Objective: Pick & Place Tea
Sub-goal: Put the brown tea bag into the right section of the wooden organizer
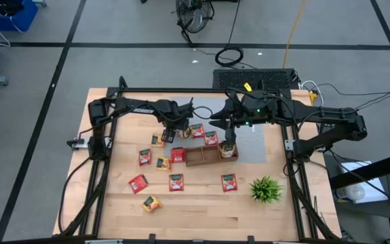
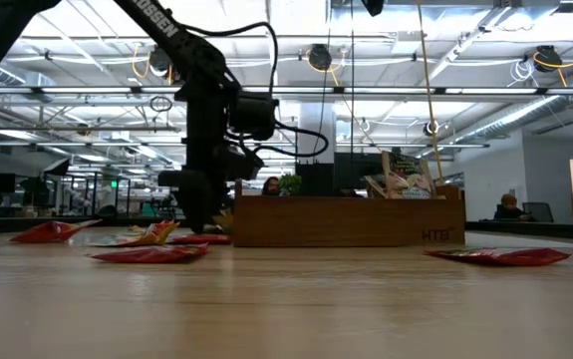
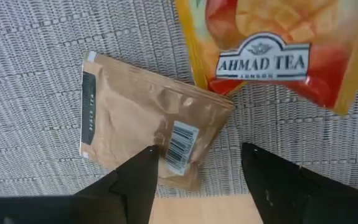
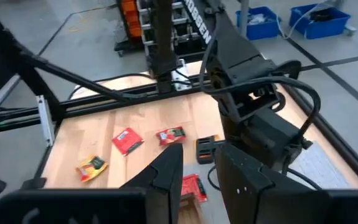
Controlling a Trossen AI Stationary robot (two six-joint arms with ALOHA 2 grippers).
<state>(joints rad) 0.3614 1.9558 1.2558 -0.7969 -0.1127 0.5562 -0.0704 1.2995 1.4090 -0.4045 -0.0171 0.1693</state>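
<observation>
Hovering low over the grey woven mat at the back of the counter (image 1: 120, 203), left tool (image 3: 197, 171) has fingers spread wide, empty, straddling the corner of a brown sachet (image 3: 147, 140) lying label-down with its barcode up. An orange-yellow Ahmad Tea sachet (image 3: 259, 43) lies just beside it, overlapping or touching at one corner; cannot tell which.

Loose sachets scattered on the wood in front: some orange-yellow (image 1: 151, 203), several red, e.g. (image 1: 138, 183) and (image 1: 229, 182).

Wooden tray (image 1: 201, 157) sits centre; its right compartment already holds sachets (image 1: 228, 150).

Right tool (image 4: 197, 168) is above the tray's right end, fingers narrow, nothing visible between them.

Risks, as judgement:
- Flat sachet on textured mat: fingers may slide over it, or snag the mat.
- Neighbouring Ahmad sachet may get pinched or dragged along.
- The 2 arms work close together near the tray; collision possible on transfer.
</observation>
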